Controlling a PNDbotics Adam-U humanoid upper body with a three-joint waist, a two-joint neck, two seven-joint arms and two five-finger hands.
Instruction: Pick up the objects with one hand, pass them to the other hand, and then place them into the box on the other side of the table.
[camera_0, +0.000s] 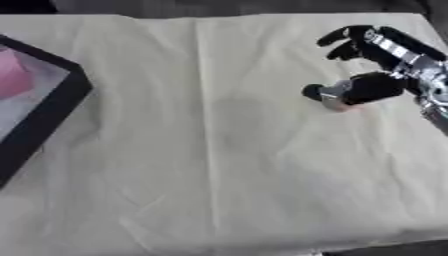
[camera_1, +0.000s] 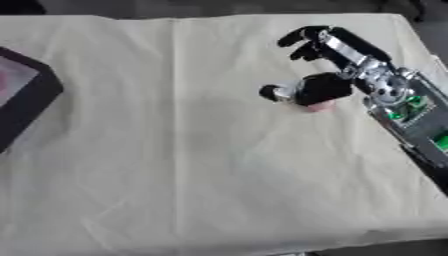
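Reaching in from the far right, right hand (camera_1: 337, 70) high over the cream-clothed table (camera_0: 219, 165). Fingers (camera_1: 302, 42) spread and lightly curled, pointing leftward; thumb (camera_1: 302, 91) swung out below them, gap between the two wide open. Closed on nothing yet, by the look of it. Under the thumb, peeking out on its near side: a small pink object (camera_1: 320, 106), mostly hidden, shape impossible to make out, long axis not readable. Sitting on the cloth, touching the thumb's underside or clear of it — cannot tell which. So: below and slightly palm-ward of the thumb, well short of the upper fingers, meaning a closing pinch likely needs those fingers brought down and inward toward the thumb.

Far off to the fingers' left, at the table's opposite edge: black-rimmed box (camera_0: 52, 110), something pink already inside. Well apart from the pink object, a full table's width of bare cloth between.

No left hand in either view. Right hand plainly the nearer one, the only candidate for the pick; handover and the drop into the box not yet done. Risk worth flagging: nudging the little piece away under the thumb instead of trapping it.
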